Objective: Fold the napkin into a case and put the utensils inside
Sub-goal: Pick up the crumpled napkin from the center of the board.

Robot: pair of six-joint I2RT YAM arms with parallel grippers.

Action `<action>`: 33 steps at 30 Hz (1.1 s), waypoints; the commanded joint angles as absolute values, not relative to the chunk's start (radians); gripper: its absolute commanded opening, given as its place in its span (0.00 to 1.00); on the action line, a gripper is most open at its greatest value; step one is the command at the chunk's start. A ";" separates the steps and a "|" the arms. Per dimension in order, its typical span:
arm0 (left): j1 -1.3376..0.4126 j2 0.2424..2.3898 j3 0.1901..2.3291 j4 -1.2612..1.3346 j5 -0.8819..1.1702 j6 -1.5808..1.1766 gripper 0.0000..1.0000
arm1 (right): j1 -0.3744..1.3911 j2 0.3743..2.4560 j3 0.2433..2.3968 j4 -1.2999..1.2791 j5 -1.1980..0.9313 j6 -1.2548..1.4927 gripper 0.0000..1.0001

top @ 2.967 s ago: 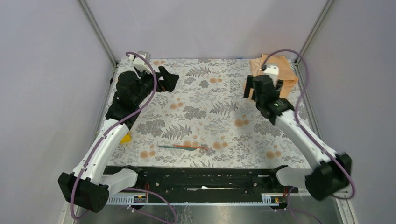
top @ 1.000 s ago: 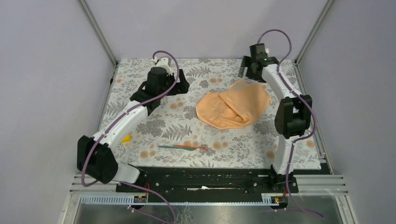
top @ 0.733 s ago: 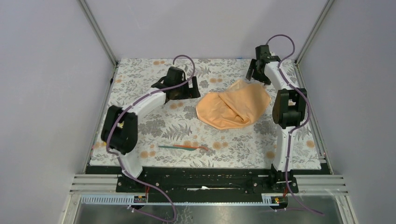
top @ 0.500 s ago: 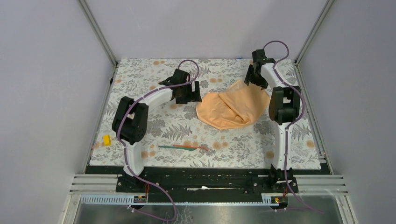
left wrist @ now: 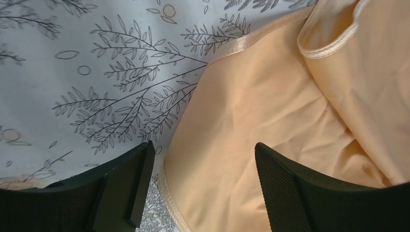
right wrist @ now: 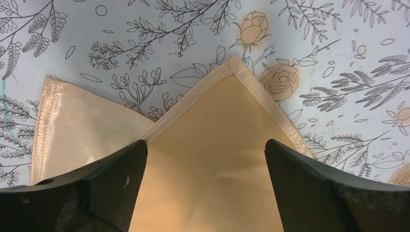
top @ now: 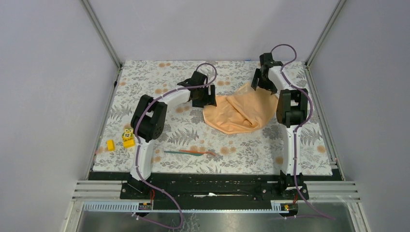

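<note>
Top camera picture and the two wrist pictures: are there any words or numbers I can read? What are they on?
Nothing can be read for sure.
small yellow piece, on the left side of the tablecloth: dark marks that may be digits, too small to read.
napkin: plain, no writing in any view.
tablecloth: only printed leaves and flowers, no words.

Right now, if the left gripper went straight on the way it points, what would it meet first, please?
The napkin: its hemmed edge lies right ahead of the left gripper, between its open fingers. How near it is I cannot tell.
</note>
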State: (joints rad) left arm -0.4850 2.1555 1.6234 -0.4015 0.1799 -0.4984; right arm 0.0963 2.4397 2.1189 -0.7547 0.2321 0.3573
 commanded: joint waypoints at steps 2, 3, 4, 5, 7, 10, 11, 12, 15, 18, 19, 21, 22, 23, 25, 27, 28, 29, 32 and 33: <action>-0.491 2.195 1.670 -0.408 0.141 -0.489 0.75 | 0.100 2.431 2.162 -0.748 0.280 0.340 1.00; -0.491 2.201 1.671 -0.407 0.142 -0.489 0.73 | 0.100 2.435 2.162 -0.743 0.279 0.342 1.00; -0.491 2.204 1.672 -0.408 0.143 -0.489 0.69 | 0.100 2.440 2.164 -0.737 0.279 0.345 1.00; -0.491 2.208 1.673 -0.407 0.145 -0.489 0.66 | 0.100 2.447 2.166 -0.736 0.279 0.346 1.00; -0.491 2.207 1.675 -0.408 0.144 -0.489 0.57 | 0.100 2.460 2.170 -0.729 0.283 0.353 0.97; -0.491 2.192 1.678 -0.408 0.134 -0.485 0.47 | 0.100 2.472 2.171 -0.716 0.281 0.361 0.89; -0.491 2.183 1.679 -0.408 0.128 -0.483 0.44 | 0.100 2.473 2.170 -0.712 0.283 0.367 0.85; -0.490 2.175 1.680 -0.409 0.121 -0.481 0.39 | 0.100 2.470 2.168 -0.707 0.282 0.368 0.81; -0.483 2.140 1.682 -0.406 0.098 -0.481 0.26 | 0.100 2.453 2.171 -0.695 0.269 0.374 0.61; -0.458 2.096 1.693 -0.407 0.100 -0.492 0.15 | 0.100 2.414 2.194 -0.694 0.282 0.380 0.36; -0.443 2.075 1.693 -0.406 0.102 -0.499 0.11 | 0.099 2.399 2.206 -0.695 0.292 0.380 0.32; -0.407 2.024 1.684 -0.393 0.109 -0.509 0.06 | 0.093 2.364 2.235 -0.696 0.301 0.385 0.18; -0.389 1.985 1.681 -0.388 0.110 -0.513 0.04 | 0.087 2.346 2.247 -0.695 0.300 0.393 0.13; -0.362 1.955 1.675 -0.384 0.108 -0.520 0.01 | 0.078 2.324 2.258 -0.694 0.297 0.403 0.07; -0.327 1.890 1.653 -0.373 0.106 -0.531 0.00 | 0.059 2.279 2.257 -0.695 0.294 0.417 0.00; -0.302 1.826 1.615 -0.359 0.110 -0.543 0.00 | 0.044 2.225 2.215 -0.696 0.318 0.422 0.00; -0.296 1.798 1.585 -0.351 0.114 -0.549 0.00 | 0.037 2.193 2.182 -0.698 0.340 0.422 0.00; -0.295 1.766 1.550 -0.343 0.117 -0.551 0.00 | 0.033 2.162 2.137 -0.697 0.366 0.421 0.00; -0.295 1.690 1.417 -0.295 0.136 -0.574 0.00 | 0.018 2.062 1.958 -0.685 0.487 0.411 0.00; -0.295 1.676 1.370 -0.280 0.145 -0.582 0.00 | 0.009 2.027 1.884 -0.672 0.518 0.414 0.00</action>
